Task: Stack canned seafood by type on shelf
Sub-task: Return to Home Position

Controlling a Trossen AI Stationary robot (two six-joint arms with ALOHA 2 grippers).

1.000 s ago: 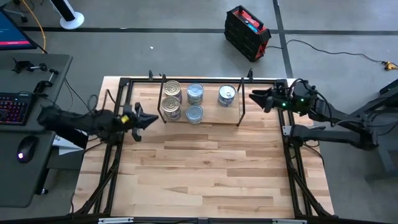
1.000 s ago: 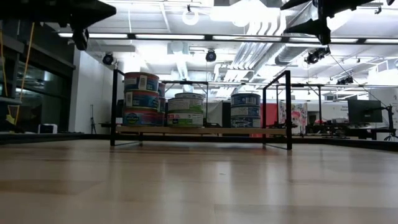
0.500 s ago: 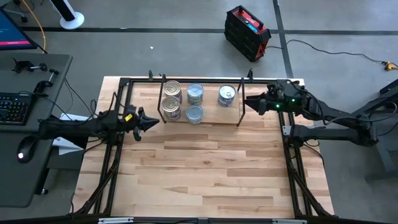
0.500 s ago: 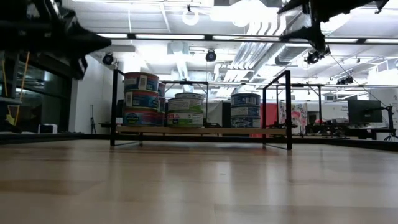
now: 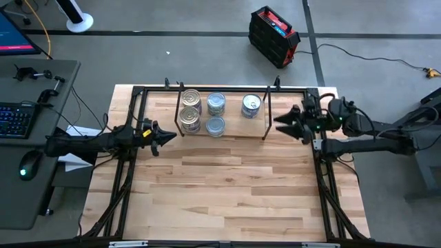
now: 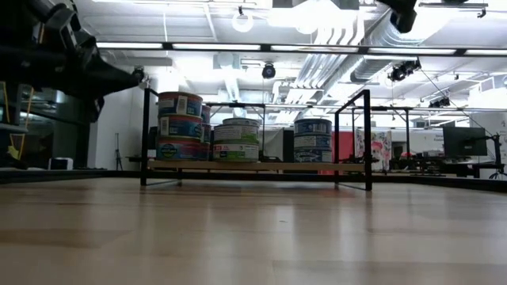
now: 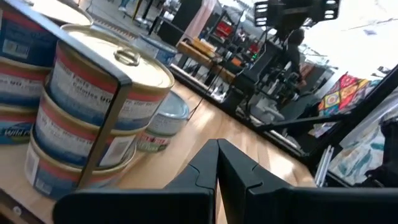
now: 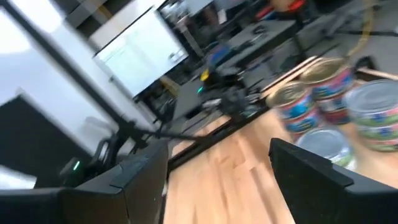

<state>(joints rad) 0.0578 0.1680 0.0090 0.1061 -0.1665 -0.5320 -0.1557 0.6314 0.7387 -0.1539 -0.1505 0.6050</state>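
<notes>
The left tool hangs over the left side of the wooden surface, raised off it, just left of the shelf and pointing toward it without touching. Its two fingers are pressed together with nothing between them. The shelf stands at the far middle of the surface, a light board between thin black wire uprights, and all the tins sit on it. At its left end are two stacks of gold-lidded tins, one far and one near, touching each other. The low view shows the left stack three high. Just to their right stand two stacks of silver-blue tins, again one far and one near, with green-and-white labels showing in the low view. After a gap, a single stack stands toward the far right of the board, near the right uprights. The right tool hangs at the right edge of the surface, just right of the shelf and aimed at it. Its fingers are spread apart and hold nothing.
</notes>
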